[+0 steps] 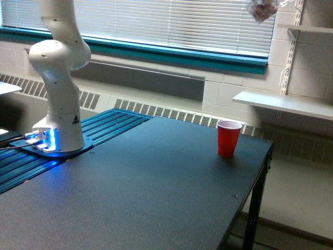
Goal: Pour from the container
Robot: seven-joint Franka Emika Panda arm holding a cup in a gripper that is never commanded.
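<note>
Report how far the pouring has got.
Done: the small clear plastic cup with reddish-brown bits is raised to the frame's top edge, above and toward the exterior view's right of the opaque red plastic cup. In hand: holding it aloft; the gripper is out of view. Left: nothing seen pouring yet.

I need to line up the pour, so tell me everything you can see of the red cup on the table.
The red cup is an opaque red plastic cup with a paler inside and a rolled rim, tapering toward its base. It stands upright and open-topped on the dark table, near the far edge on the exterior view's right. Nothing touches it but the tabletop. What is inside cannot be seen from this angle. The clear container is high above it at the frame's top, slightly to the right.
</note>
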